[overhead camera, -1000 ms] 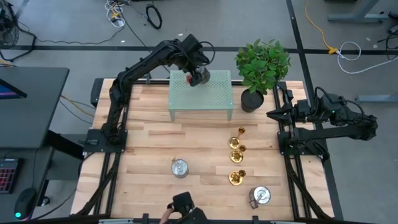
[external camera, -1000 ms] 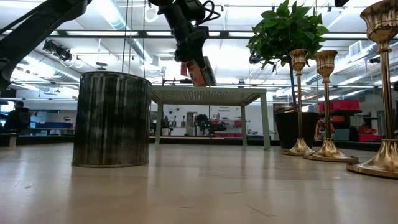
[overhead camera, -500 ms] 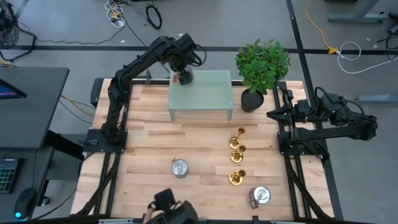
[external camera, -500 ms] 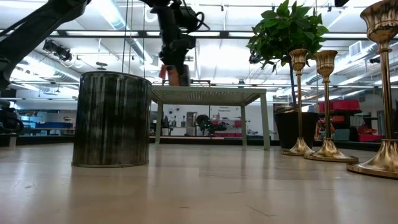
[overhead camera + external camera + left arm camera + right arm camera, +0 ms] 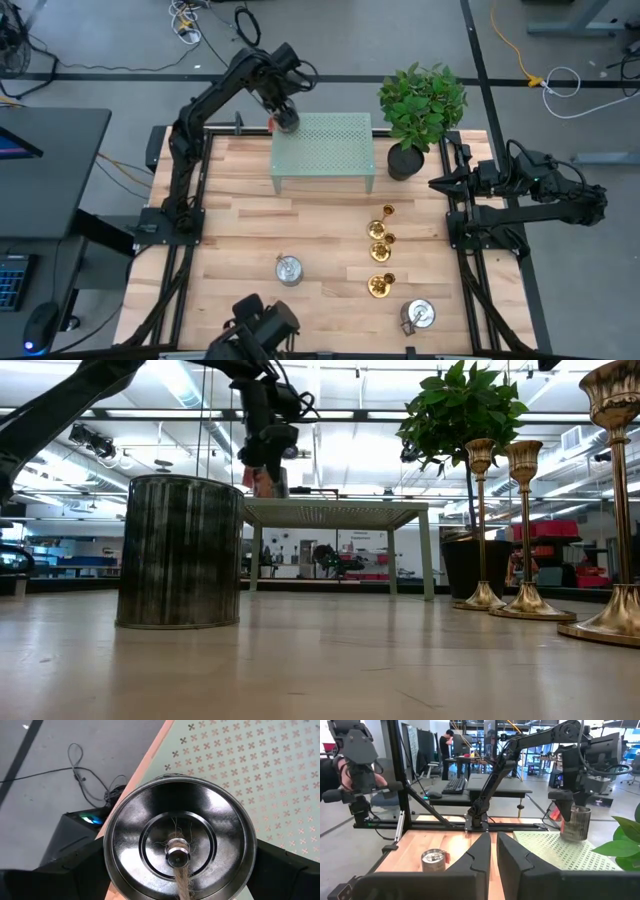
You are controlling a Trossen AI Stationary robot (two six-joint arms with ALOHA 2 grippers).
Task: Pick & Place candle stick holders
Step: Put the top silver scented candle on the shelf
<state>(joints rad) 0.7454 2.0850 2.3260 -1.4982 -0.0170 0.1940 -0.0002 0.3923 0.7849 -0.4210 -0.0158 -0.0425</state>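
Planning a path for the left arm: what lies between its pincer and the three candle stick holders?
In the high view, the left pincer holds a tin can at the green perforated stand's corner; that stand, then bare wood, precedes the candle stick holders.

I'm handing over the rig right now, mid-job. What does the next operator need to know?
Left gripper: closed on a tin can at the far-left corner of the green stand; whether the can rests on it is unclear.
Right gripper: shut, empty, parked at the table's right edge.
Candle stick holders: all three upright in a row on the table's right half, untouched.
Done: none of them placed.
Left: deal with the can, then pick and place all three holders.
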